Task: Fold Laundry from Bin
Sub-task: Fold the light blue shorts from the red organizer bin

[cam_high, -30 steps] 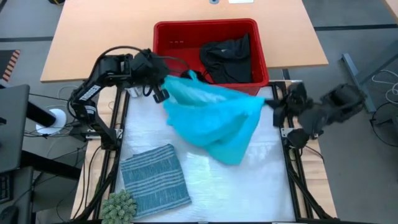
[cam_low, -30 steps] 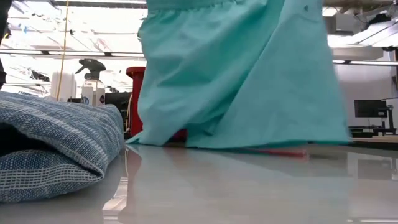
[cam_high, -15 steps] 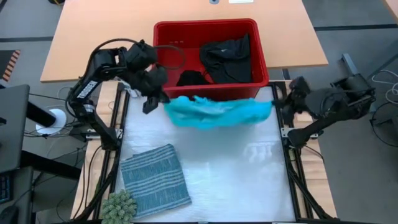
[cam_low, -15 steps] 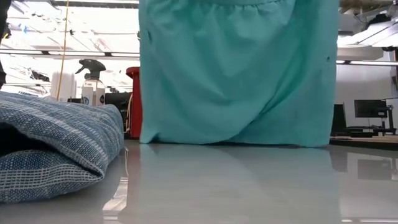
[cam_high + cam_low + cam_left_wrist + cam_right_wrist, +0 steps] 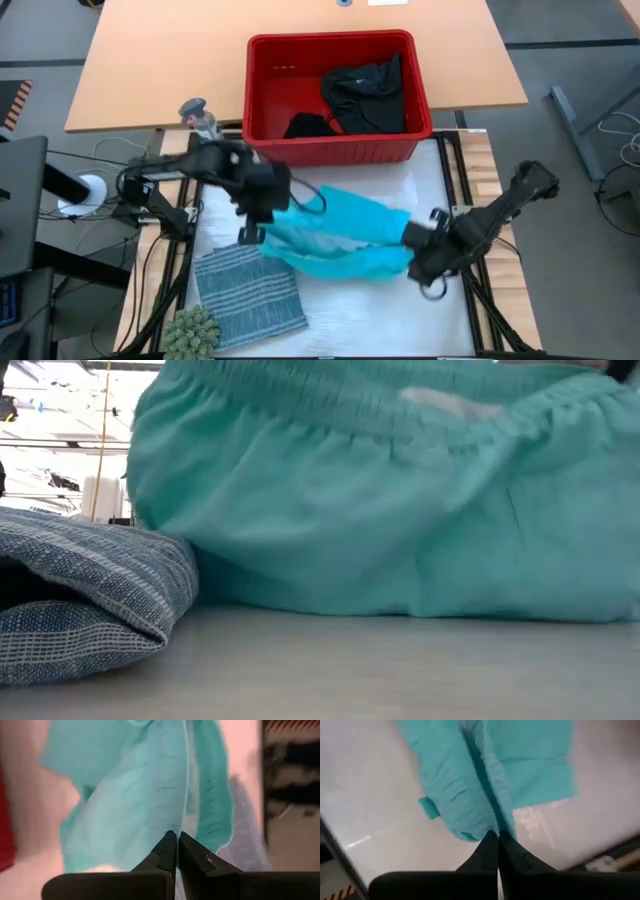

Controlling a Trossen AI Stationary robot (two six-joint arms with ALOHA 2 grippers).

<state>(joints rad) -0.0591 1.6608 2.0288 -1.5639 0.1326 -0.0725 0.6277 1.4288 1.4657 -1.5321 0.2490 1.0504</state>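
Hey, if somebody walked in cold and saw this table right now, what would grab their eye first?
The bright turquoise garment, stretched across the middle of the white work surface between the left gripper and the right gripper, each shut on one end of it. Next comes the red bin on the far side, with black laundry inside. A folded blue-grey striped garment lies at the near left corner.

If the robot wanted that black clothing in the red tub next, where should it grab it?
Probably from straight above, pinching the raised bunch at the top of the larger black garment. It lies crumpled against the far right wall of the red tub, whose tall sides block any approach from the side. A smaller black piece lies nearer the tub's front wall.
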